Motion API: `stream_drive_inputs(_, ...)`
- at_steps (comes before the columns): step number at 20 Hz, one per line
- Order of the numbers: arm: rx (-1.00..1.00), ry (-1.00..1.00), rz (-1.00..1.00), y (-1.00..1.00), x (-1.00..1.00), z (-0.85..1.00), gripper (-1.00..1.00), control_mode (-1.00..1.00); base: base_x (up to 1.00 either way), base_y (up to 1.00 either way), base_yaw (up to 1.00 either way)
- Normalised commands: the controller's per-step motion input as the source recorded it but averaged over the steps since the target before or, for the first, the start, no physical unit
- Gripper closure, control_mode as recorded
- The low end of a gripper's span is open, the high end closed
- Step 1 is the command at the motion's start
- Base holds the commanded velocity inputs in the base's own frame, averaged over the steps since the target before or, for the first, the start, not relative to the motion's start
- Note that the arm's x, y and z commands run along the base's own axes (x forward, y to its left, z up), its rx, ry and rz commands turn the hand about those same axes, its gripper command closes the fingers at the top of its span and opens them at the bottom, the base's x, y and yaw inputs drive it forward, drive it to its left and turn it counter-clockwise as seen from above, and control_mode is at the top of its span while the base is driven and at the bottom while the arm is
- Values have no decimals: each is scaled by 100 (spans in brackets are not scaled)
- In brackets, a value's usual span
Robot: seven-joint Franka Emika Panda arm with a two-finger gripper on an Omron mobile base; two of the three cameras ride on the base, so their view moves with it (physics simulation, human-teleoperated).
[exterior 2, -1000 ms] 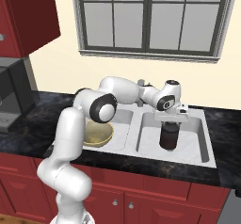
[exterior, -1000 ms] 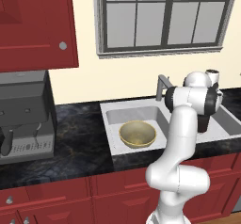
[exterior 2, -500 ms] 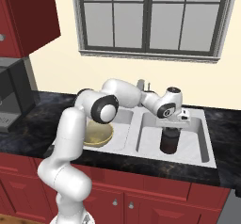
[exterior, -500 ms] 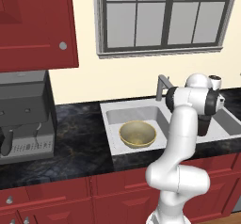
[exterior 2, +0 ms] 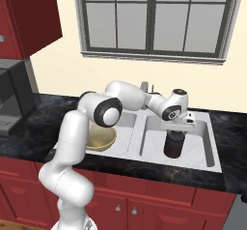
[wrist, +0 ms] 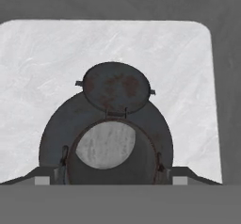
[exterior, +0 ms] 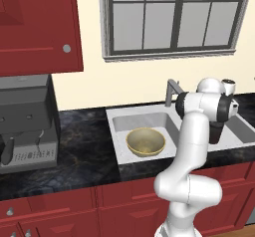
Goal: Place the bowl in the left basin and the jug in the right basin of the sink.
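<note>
1. The jug (exterior 2: 174,144) stands upright on the floor of the right basin (exterior 2: 202,147), at centre right of the right base view. It has moved down over the last second.
2. My gripper (exterior 2: 183,125) is just above the jug's top. My fingers stand apart, clamped on nothing.
3. In the hand view the jug (wrist: 107,129) lies directly below me, lower centre of frame.
4. The bowl (exterior: 145,142) sits in the left basin (exterior: 124,124). I judge both placements complete.

arm (exterior: 191,146): glossy white, rounded links | joints: dark (black caps)
</note>
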Motion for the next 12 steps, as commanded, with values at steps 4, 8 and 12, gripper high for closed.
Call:
stream_drive_inputs(4,-1,0,-1,8,-5,2,-100,-100,0,0,0)
stream_drive_inputs(8,-9,2,-1,14,0,20,-100,-100,0,0,0)
stream_drive_inputs(12,-14,0,0,25,-7,37,-100,-100,0,0,0)
